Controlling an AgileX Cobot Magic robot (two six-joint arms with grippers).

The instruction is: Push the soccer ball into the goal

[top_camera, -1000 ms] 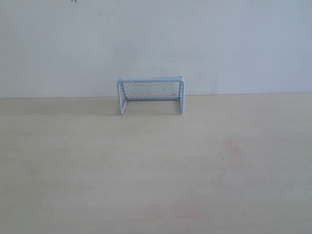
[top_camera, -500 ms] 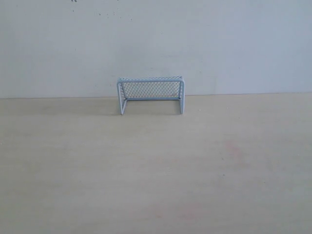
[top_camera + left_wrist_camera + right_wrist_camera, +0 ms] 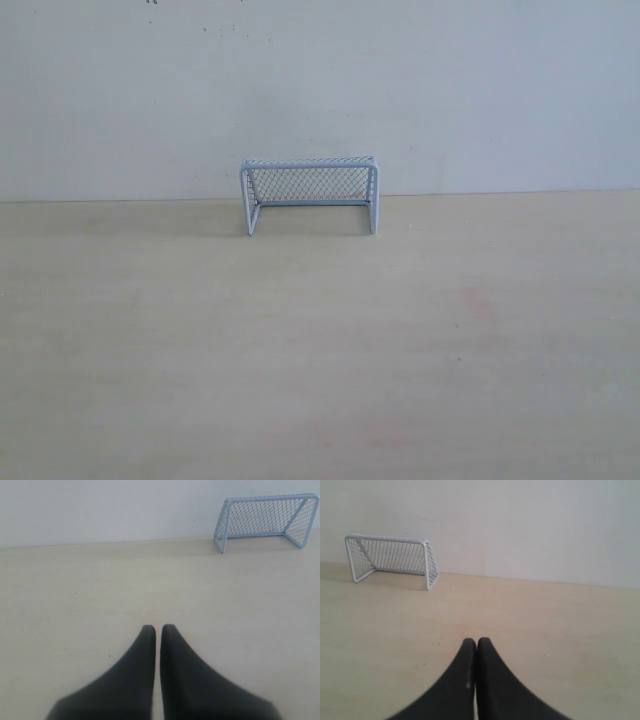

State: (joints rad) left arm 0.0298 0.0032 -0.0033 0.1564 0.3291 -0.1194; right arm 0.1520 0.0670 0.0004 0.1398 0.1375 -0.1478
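The goal (image 3: 309,193), pale blue-white tubes with dark mesh, stands at the back of the light wooden table against the wall, its mouth facing the camera. It also shows in the left wrist view as the goal (image 3: 265,519) and in the right wrist view as the goal (image 3: 392,560). The soccer ball is out of view in every frame. My left gripper (image 3: 158,628) is shut, black fingers nearly together, nothing between them, far from the goal. My right gripper (image 3: 475,641) is shut and empty too. Neither gripper appears in the exterior view.
A plain white wall (image 3: 320,90) runs behind the goal along the table's back edge. The pale wooden tabletop (image 3: 320,340) stretches from the goal to the front of the view.
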